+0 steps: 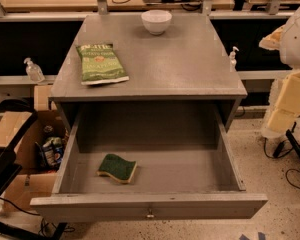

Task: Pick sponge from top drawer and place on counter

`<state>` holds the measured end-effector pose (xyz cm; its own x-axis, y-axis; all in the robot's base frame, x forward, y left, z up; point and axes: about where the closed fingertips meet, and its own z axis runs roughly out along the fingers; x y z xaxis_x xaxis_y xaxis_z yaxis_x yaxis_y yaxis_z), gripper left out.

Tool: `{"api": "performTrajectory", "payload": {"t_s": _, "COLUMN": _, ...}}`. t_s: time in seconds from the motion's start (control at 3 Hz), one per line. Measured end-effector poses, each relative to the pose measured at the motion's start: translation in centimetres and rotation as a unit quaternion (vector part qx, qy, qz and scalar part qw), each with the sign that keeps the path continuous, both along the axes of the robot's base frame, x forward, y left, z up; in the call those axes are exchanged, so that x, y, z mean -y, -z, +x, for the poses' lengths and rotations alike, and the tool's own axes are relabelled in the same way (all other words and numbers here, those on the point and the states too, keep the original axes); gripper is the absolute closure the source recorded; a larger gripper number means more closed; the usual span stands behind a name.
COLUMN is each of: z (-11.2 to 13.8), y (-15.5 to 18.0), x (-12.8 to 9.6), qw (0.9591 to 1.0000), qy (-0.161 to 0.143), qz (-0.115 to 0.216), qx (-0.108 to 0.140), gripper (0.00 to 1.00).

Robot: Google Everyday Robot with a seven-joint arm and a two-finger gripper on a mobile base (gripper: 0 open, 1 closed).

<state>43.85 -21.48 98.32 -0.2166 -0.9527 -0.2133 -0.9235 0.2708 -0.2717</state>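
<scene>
The sponge (117,168), dark green on top with a yellow base, lies flat in the front left part of the open top drawer (150,204). The drawer is pulled fully out, and its small metal knob (150,214) shows at the middle of the front panel. The grey counter (180,59) lies above it. A white part of my arm (296,31) shows at the right edge, level with the counter and well away from the sponge. My right gripper is in view there, open.
A green chip bag (101,63) lies on the counter's left side and a white bowl (156,21) stands at its back. The yellow fingers of my right gripper show to the right of the cabinet. Cardboard boxes (30,134) and a dark frame (5,169) are on the left.
</scene>
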Motion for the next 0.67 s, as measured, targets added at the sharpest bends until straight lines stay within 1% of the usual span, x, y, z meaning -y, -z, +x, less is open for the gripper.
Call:
{"api": "performTrajectory", "payload": {"t_s": 0.33, "z": 0.0, "y": 0.0, "x": 0.0, "qw": 1.0000, "qy": 0.000, "qz": 0.000, "qx": 0.000, "gripper": 0.00}}
{"api": "performTrajectory", "payload": {"t_s": 0.67, "z": 2.2, "y": 0.6, "x": -0.5, "qw": 0.9998, "qy": 0.004, "qz": 0.010, "qx": 0.019, "gripper": 0.00}}
